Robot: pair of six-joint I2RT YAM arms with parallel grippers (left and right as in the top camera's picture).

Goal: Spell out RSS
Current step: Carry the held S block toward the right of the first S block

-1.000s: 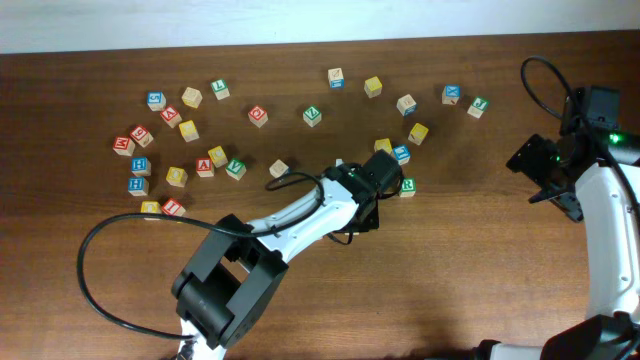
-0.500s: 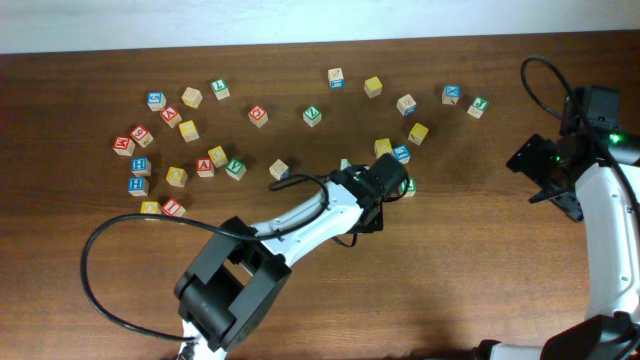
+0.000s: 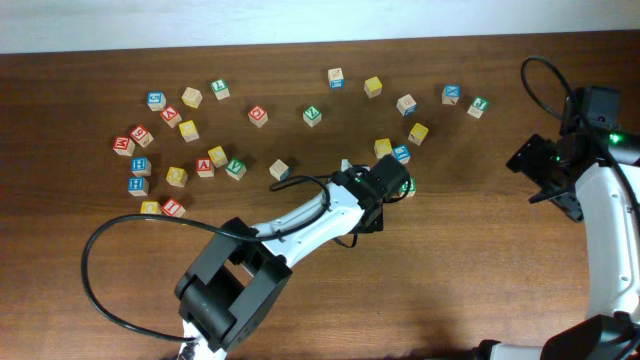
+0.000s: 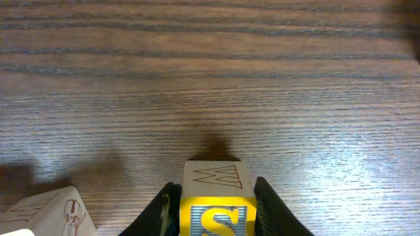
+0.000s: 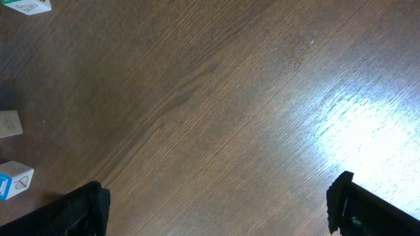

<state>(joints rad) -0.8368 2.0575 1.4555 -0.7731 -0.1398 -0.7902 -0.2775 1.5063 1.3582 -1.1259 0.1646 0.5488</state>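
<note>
My left gripper is shut on a yellow-faced S cube, held between both fingers low over the table in the left wrist view. The green R cube lies just right of that gripper in the overhead view, partly hidden by it. Other yellow cubes lie nearby and further back; their letters are too small to read, so I cannot tell which is the second S. My right gripper is open and empty over bare wood at the right.
Several letter cubes are scattered across the back and left of the table, such as a blue one and a plain one. A cube with a drawing sits left of the held cube. Cubes show at the right wrist view's left edge.
My left gripper moved a little to the right, closer to the R cube, and has since held still. The right arm has not moved.
</note>
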